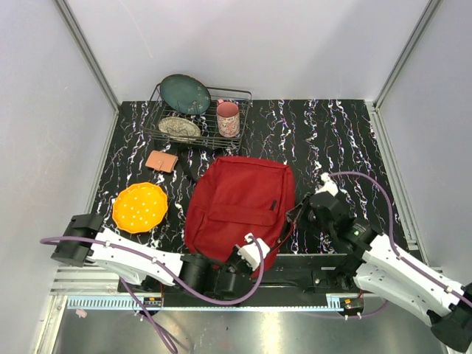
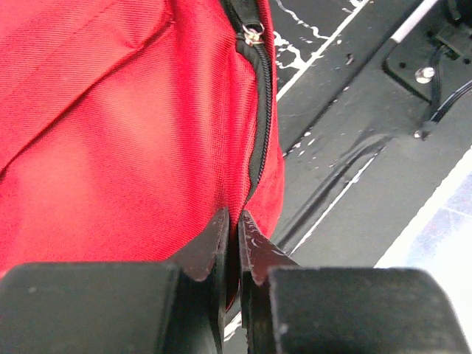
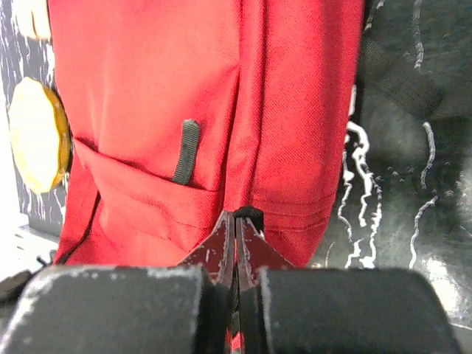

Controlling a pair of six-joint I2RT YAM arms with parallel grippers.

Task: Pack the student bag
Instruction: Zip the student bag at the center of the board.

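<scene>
no readable text or labels anywhere here.

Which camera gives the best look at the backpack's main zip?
Left wrist: the zip runs close up along the student bag, metal slider clear. Top external shows the whole bag, the zip too small to trace. Right wrist shows only red fabric and a black tab.

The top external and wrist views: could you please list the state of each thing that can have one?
student bag: lying flat, front up
left gripper: shut on the student bag's zip edge
right gripper: shut, tips at the bag's edge
pink mug: upright in the rack
green plate: leaning on edge in the rack
patterned plate: flat in the rack
orange plate: flat, empty
tan pouch: flat, closed
</scene>
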